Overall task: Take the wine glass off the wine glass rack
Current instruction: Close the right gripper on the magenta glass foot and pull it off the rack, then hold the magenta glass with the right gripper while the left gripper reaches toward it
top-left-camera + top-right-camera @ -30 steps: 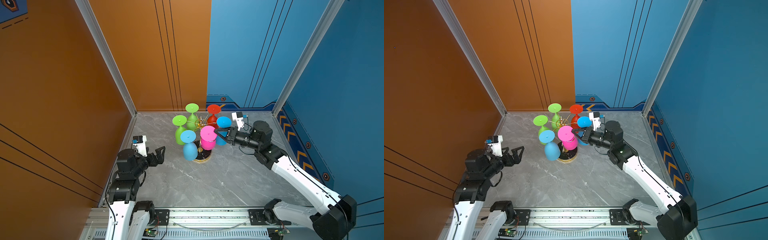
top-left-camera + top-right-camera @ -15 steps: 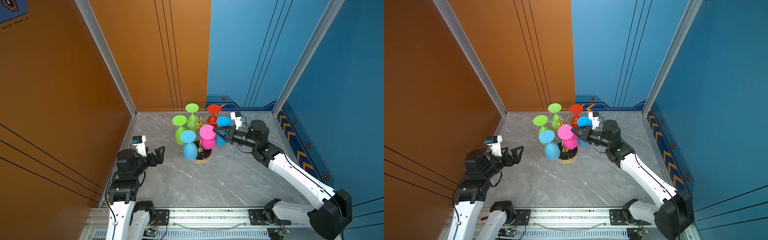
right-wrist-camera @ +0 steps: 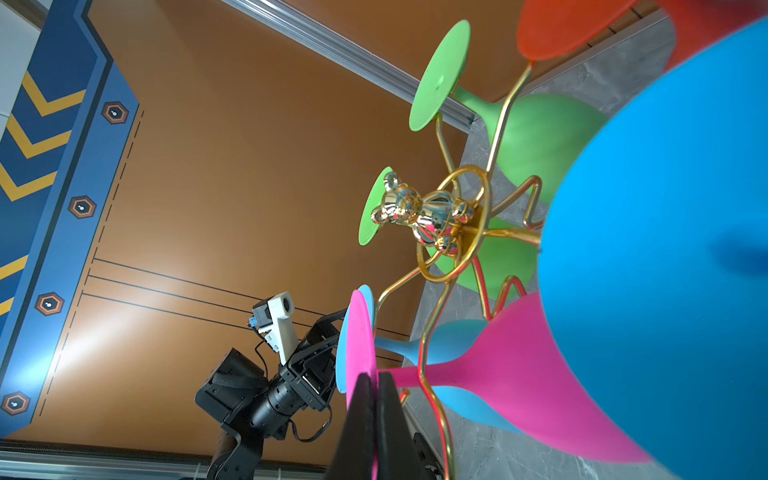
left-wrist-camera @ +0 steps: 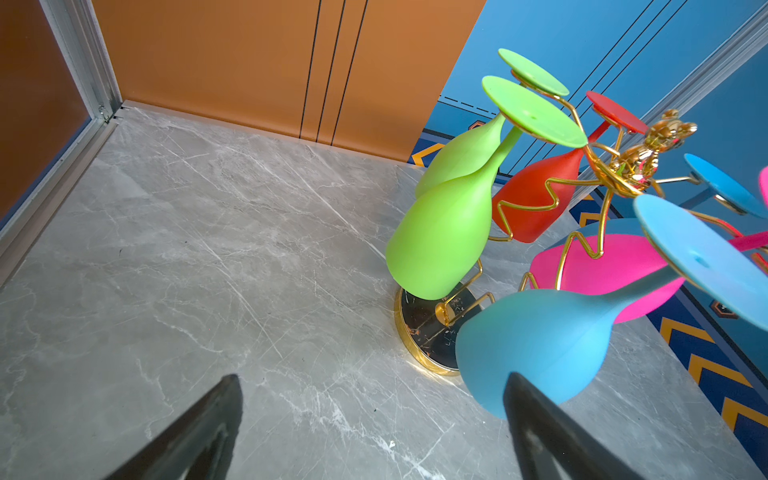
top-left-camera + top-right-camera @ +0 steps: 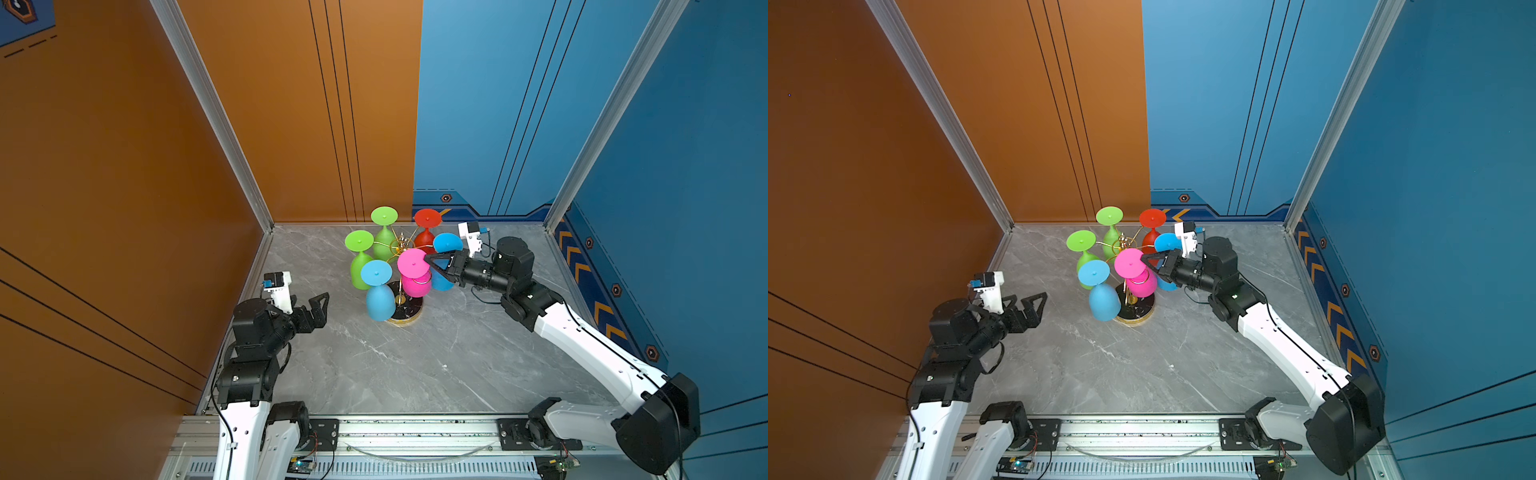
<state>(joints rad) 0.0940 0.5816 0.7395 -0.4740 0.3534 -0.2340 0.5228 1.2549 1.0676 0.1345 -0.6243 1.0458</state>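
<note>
The wine glass rack (image 5: 409, 312) (image 5: 1139, 314) is gold wire on a round black base, mid-table. Several coloured glasses hang upside down from its arms. My right gripper (image 5: 426, 258) (image 5: 1142, 258) (image 3: 377, 376) is shut on the edge of the round foot of the pink wine glass (image 5: 412, 263) (image 5: 1128, 263) (image 3: 511, 361), whose stem sits in a gold loop. My left gripper (image 5: 318, 305) (image 5: 1030, 305) (image 4: 372, 377) stands open and empty, low on the left, apart from the rack.
Two green glasses (image 5: 359, 266), a red one (image 5: 426, 239) and two blue ones (image 5: 379, 297) crowd round the pink one. A blue bowl (image 4: 536, 345) hangs close to my right gripper. Orange and blue walls close the table at the back and sides.
My right gripper has edged slightly toward the rack's centre with the pink foot in it, and the glass has shifted with it. The left arm has not moved.
</note>
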